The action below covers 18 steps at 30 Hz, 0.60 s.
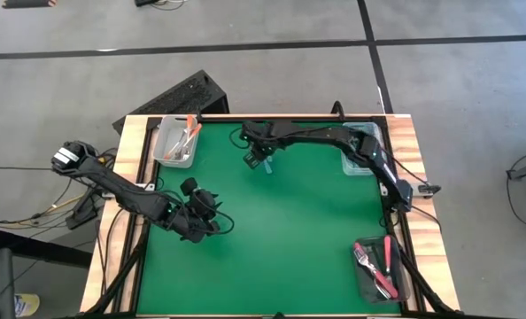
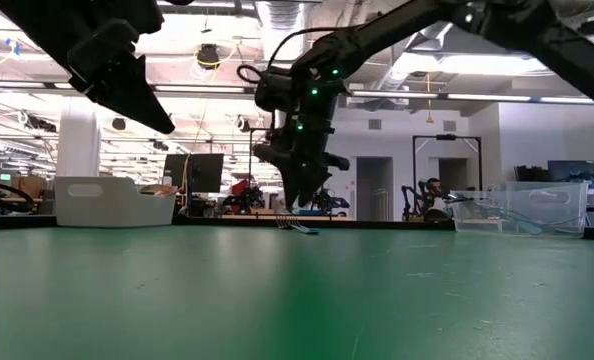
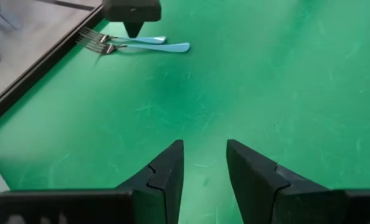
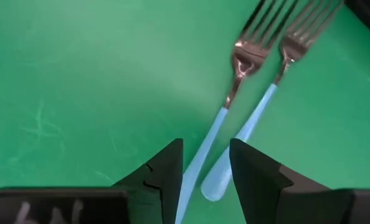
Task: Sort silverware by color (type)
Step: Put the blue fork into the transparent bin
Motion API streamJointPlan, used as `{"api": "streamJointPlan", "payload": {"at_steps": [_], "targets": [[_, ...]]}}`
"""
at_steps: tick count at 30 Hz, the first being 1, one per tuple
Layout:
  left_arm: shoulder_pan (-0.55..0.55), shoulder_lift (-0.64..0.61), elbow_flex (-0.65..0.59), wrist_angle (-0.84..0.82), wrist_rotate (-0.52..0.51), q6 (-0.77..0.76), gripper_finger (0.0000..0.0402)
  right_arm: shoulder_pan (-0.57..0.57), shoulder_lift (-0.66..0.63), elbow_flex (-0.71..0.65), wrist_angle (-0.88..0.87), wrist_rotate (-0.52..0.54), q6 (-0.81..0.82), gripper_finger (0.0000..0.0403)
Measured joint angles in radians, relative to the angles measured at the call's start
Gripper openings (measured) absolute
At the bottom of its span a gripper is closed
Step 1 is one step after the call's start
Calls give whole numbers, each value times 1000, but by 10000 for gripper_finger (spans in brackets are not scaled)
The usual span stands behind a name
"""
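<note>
Two light blue forks [image 4: 235,81] lie side by side on the green mat near the far edge [image 1: 267,167], tines toward the table's rim [image 3: 141,43]. My right gripper [image 4: 205,149] hovers open just above their handle ends [image 2: 295,200], with the handles showing in the gap between its fingers; it touches nothing. My left gripper [image 3: 205,149] is open and empty above the mat's left middle [image 1: 205,213]. Orange forks lie in the white bin [image 1: 161,146]. Pink-red forks lie in the dark bin [image 1: 365,275].
The white bin [image 2: 112,200] stands at the far left corner, a clear bin [image 1: 362,164] at the far right, and the dark bin at the near right corner. A raised black rim borders the mat just behind the blue forks. Bare green mat fills the middle.
</note>
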Motion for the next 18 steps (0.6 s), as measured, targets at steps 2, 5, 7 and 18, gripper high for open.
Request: {"api": "streamJointPlan", "payload": {"at_steps": [2,5,7,18], "targets": [[0,0,0,-1,-2,0,110,-11,34,57,-32,-40,2,155],[0,0,0,-1,-4,0,110,-22,89,130,-81,-66,18,155],[0,0,0,-1,-4,0,110,-23,123,183,-139,-58,18,154],[0,0,0,-18,-5,0,110,-75,160,297,-187,-109,104,146]]}}
